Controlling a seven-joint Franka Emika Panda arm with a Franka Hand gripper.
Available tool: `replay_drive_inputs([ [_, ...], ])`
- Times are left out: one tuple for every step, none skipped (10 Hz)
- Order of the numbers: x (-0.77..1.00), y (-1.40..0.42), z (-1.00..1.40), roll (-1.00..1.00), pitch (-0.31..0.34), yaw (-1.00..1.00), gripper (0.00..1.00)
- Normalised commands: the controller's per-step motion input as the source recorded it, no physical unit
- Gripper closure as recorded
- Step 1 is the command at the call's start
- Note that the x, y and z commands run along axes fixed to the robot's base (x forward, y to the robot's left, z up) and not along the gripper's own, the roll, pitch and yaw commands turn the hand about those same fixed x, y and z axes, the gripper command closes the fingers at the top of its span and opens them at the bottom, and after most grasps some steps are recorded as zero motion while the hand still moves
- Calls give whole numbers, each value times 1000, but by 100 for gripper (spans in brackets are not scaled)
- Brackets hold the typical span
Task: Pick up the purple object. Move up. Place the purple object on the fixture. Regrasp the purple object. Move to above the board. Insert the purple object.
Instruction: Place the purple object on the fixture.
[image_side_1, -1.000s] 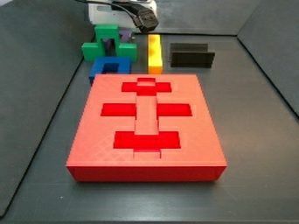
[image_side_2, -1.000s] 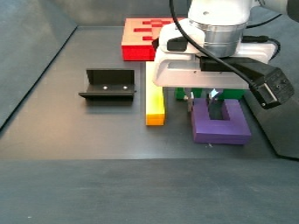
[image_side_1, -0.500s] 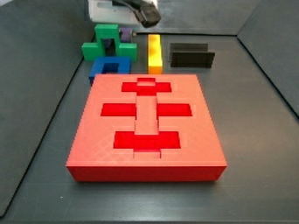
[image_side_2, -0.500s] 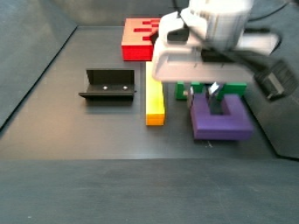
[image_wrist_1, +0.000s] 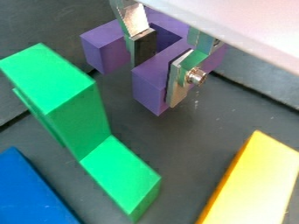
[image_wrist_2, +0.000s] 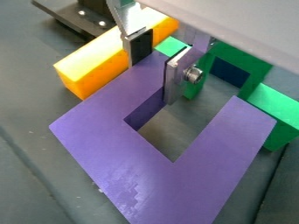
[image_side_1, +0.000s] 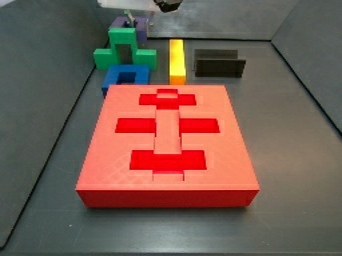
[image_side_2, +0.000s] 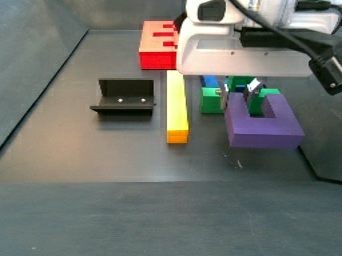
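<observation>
- My jaws (image_wrist_2: 156, 59) clamp 1 arm of the purple object (image_side_2: 263, 124), lifted off the tabletop (image_side_2: 120, 175) beside the green block (image_wrist_1: 73, 118)
- Fixture (image_side_2: 124, 98) empty; placing, regrasp, insertion into the board (image_side_1: 167, 140) remain

the dark grey floor (image_side_2: 94, 185) carries the large flat red board (image_side_1: 167, 140); beyond it the gripper (image_side_2: 245, 95), black fixture (image_side_1: 219, 64), yellow bar (image_side_1: 177, 60).

Yellow bar (image_side_2: 177, 107) on the dark floor, green block (image_wrist_1: 76, 122) beside it — blue block (image_side_1: 126, 79) just behind green
</observation>
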Motion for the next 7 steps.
replay_drive_inputs([
  [554, 54, 551, -620, -26, -171, 100],
  [760, 0, 560, -637, -106, -257, 100],
  [971, -14, 517, -477, 0, -191, 100],
  [1000, -89, 454, -351, 0, -137, 100],
  [1000, -143, 354, -206, 26, -60, 100],
  [1000, -154, 286, -111, 54, -9, 100],
  [1000, -154, 160, -177, 120, 0, 100],
])
